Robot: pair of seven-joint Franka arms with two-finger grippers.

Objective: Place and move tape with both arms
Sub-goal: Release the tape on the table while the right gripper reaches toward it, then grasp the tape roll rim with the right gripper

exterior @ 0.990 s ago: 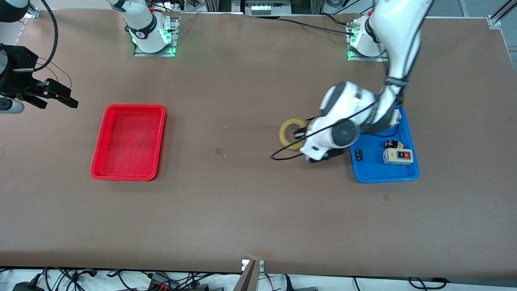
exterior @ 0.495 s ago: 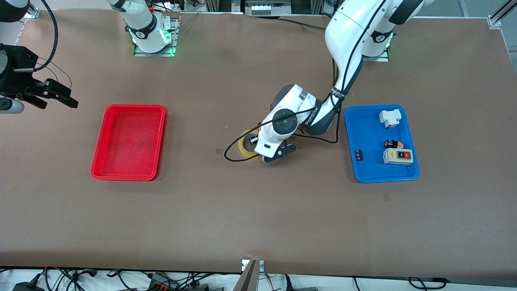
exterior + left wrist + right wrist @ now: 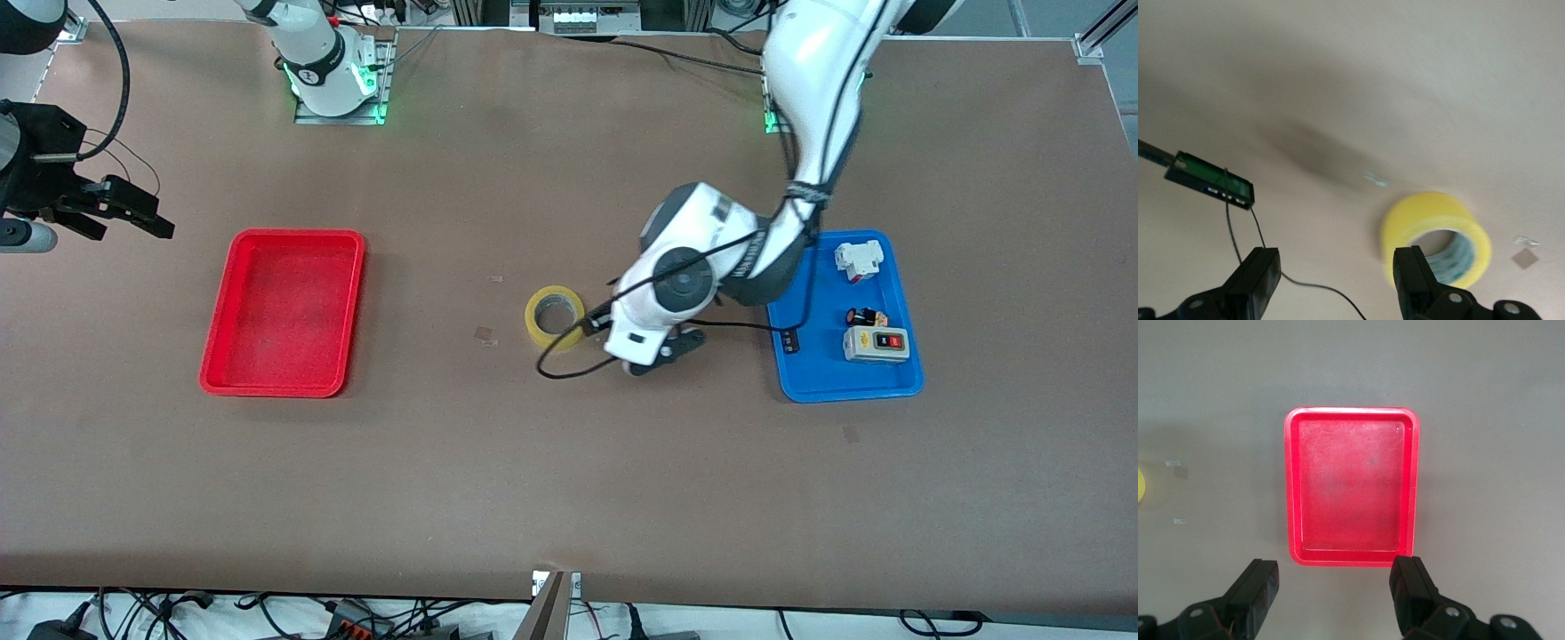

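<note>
The tape (image 3: 555, 317) lies flat on the bare table (image 3: 569, 462), hole up, roughly midway between the red tray (image 3: 283, 312) and the blue tray (image 3: 842, 316). Nothing touches it.

The left gripper (image 3: 656, 354) hangs low over the table just beside the tape, toward the blue tray. In the left wrist view its fingers (image 3: 1415, 277) are spread wide with nothing between them; the tape (image 3: 1436, 240) sits just past one fingertip, outside the gap. A loop of black cable (image 3: 569, 360) from the left arm (image 3: 805, 107) droops close to the roll.

The right gripper (image 3: 111, 209) is up in the air at the right arm's end of the table, past the red tray's edge, and waits there. The right wrist view shows its fingers (image 3: 1411, 590) spread and empty, with the red tray (image 3: 1351, 487) below and nothing in it.

The blue tray holds a grey switch box (image 3: 876, 343), a small white part (image 3: 857, 260) and two small dark pieces (image 3: 866, 316).
</note>
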